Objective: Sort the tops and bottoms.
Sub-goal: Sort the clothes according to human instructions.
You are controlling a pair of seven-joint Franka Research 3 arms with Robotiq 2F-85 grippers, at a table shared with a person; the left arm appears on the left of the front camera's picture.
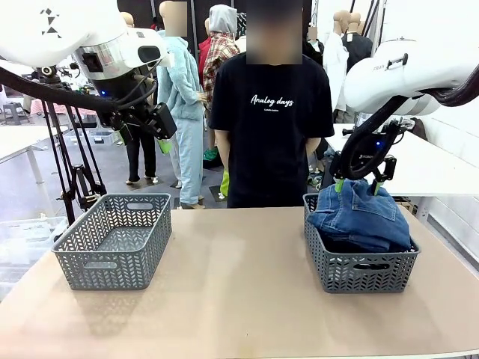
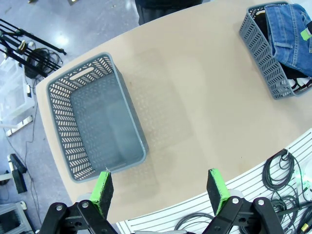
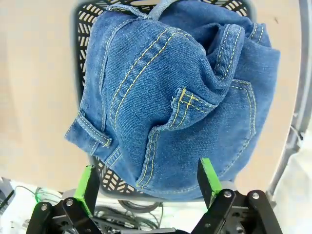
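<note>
Jeans (image 3: 180,102) show yellow stitching up close; front view lacks it.

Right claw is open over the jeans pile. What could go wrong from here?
1. The jeans are heaped above the right basket rim, so a shallow pinch by the right claw may catch only a fold and slip.
2. Denim overhangs the rim in the right wrist view; lifting could snag and drag the basket.

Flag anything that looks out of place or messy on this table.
The jeans sit bunched in the right basket, heaped above its rim and spilling over one edge. The left basket is empty. Nothing looks damaged.
</note>
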